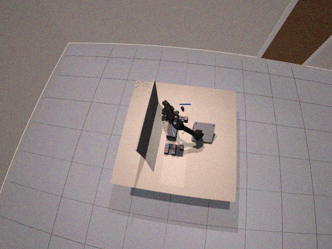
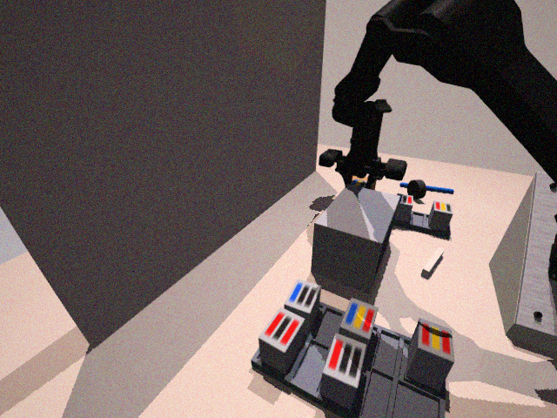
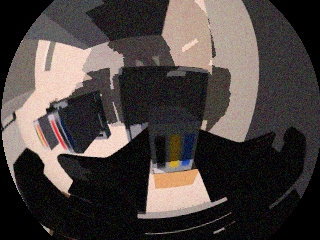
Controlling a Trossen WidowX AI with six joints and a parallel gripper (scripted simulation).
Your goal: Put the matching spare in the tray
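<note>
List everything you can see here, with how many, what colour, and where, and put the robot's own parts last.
Panel: one, dark grey, upright on the left of the table.
Mounted unit: one, grey box, mid-table beside the panel.
Spares in the near rack: five, grey with striped tops (blue-black-black, red-black-red, blue-yellow-red, red-black-black, red-yellow-red).
Far holder: one, dark, behind the unit, two striped blocks on it.
Blue rod: one, with a black knob, far side.
White bar: one, lying right of the unit.
Small tan piece: one, just beside the block in the fingers; what it is, unclear.
Base plate: one, grey, right edge.
Arm: one, black.
Gripper: one, black, closed on a black-yellow-blue striped block behind the unit.
</note>
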